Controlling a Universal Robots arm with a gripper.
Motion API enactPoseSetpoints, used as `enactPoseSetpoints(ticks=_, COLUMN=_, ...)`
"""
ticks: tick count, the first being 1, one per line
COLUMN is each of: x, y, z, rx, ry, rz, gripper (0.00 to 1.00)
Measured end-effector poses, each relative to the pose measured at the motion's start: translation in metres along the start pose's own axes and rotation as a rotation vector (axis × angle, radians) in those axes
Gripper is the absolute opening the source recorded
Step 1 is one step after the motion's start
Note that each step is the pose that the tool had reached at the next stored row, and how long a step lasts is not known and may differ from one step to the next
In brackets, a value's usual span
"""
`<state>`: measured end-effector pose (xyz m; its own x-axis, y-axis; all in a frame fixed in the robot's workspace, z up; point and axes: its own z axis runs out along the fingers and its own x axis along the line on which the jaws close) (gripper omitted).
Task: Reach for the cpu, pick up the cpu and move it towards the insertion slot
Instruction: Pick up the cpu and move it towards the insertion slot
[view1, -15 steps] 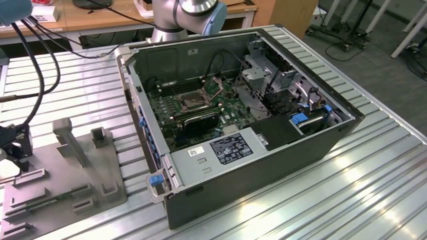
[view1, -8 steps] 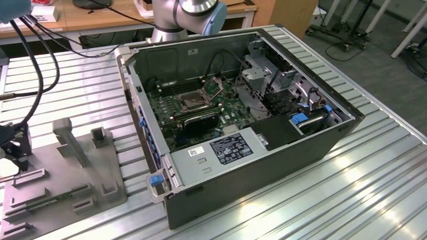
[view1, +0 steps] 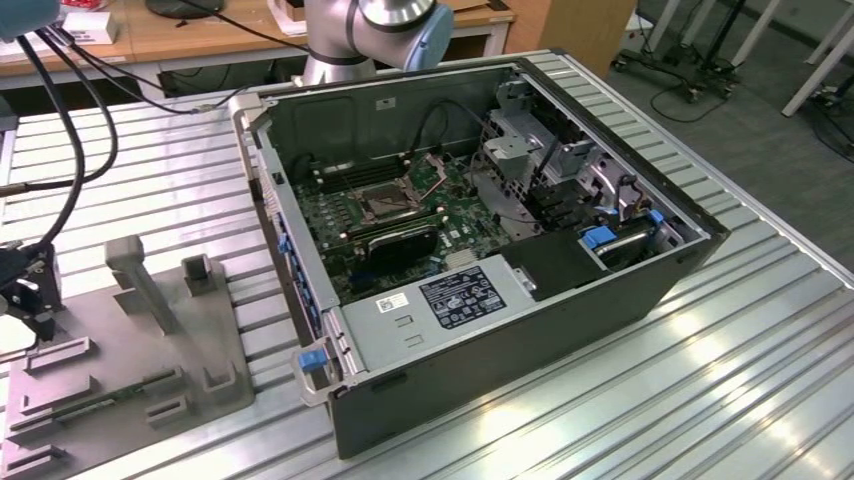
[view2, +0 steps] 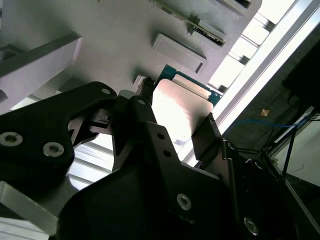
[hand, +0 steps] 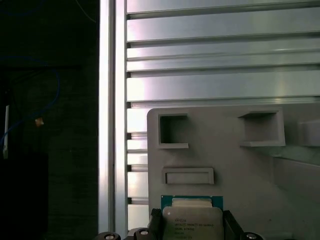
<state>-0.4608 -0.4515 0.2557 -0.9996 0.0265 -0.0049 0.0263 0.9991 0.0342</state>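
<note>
The cpu (hand: 192, 222), a flat square chip with a silvery top and a green rim, sits between my two black fingers. In the second wrist view the cpu (view2: 175, 102) gleams pale, and one finger (view2: 144, 95) presses each side edge. My gripper (hand: 192, 231) is shut on it, just over the grey plastic tray (hand: 240, 165). In the exterior view the gripper (view1: 30, 300) hangs at the far left, above the tray (view1: 127, 370). The insertion slot (view1: 380, 205), a silver-framed socket on green board, lies inside the open computer case (view1: 534, 330), well off to the exterior view's right.
The tray carries upright grey posts (view1: 140, 280) and several rectangular recesses (hand: 172, 131). Black cables (view1: 54, 110) hang down beside the arm. The table edge (hand: 112, 115) runs close to the tray, with dark floor beyond. The case's walls (view1: 274, 200) rise around the board.
</note>
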Motion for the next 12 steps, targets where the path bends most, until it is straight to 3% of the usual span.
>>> enactPoseSetpoints(ticks=12, x=0.0000, y=0.0001, z=-0.0037, rx=0.0003, ry=0.0001, rz=0.000, gripper=0.55)
